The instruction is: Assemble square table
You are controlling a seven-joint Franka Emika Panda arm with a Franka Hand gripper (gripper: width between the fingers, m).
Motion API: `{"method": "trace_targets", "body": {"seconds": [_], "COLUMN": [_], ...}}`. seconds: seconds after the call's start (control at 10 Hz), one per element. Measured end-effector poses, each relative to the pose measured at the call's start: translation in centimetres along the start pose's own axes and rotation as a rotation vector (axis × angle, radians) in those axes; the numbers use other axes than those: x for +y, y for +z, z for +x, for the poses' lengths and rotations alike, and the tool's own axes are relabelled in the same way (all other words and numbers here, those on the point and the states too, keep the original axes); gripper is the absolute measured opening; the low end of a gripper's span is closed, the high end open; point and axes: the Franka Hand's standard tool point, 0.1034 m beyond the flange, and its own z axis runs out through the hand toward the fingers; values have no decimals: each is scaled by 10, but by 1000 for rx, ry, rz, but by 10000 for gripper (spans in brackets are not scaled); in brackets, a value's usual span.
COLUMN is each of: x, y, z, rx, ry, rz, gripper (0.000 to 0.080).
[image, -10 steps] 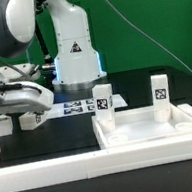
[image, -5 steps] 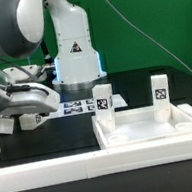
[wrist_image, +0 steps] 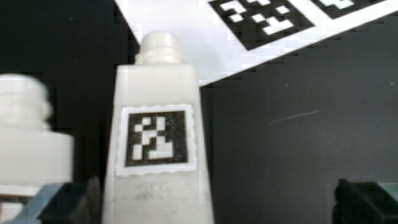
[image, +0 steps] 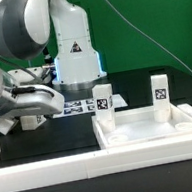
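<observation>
wrist view first: a tagged leg (wrist_image: 157,130) fills the middle. it's a chunky white plastic bar with square sides, a stepped, threaded-looking stub at one end and a black-and-white tag on the face turned to the camera. it seems to lie flat on the matte black table (wrist_image: 302,130), stub end pointing toward the marker board (wrist_image: 267,30), a thin white sheet printed with square tags. a neighbour leg (wrist_image: 27,130) of the same white plastic sits just beside it, with a narrow dark gap between them.

the gripper (wrist_image: 208,200) is spread wide and holds nothing. one bluish fingertip shows at each lower corner, and the tagged leg runs in between them, much closer to the finger on the neighbour leg's side. can't tell if it touches that pad.

exterior view: the arm (image: 13,37), bulky, glossy white and grey, is bent over low at the exterior view's left, hand down just above the table. the tagged leg and the neighbour leg both lie right under it.

well apart, toward the exterior view's right, lies the tabletop slab (image: 150,127), a flat white square. a left upright leg (image: 104,101) and a right upright leg (image: 161,89) stand at its two far corners, tags facing the camera. a long white rail (image: 56,170) runs along the front edge.
</observation>
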Motion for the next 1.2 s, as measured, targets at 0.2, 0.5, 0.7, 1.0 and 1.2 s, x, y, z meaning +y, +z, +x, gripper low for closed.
{"method": "trace_targets", "body": {"seconds": [0.2,0.5,0.7,1.0,1.2], "x": [6,10,9,2,3], "y": [9,17,19,21,20], "z": [-1,-2,-2,-1,0], "rx": [11,17,15,25,26], "ry": [-62,-162,-124,-16,-10], "rz": [0,-2,-5,-22,-19], "gripper": [649,649,649,448,286]}}
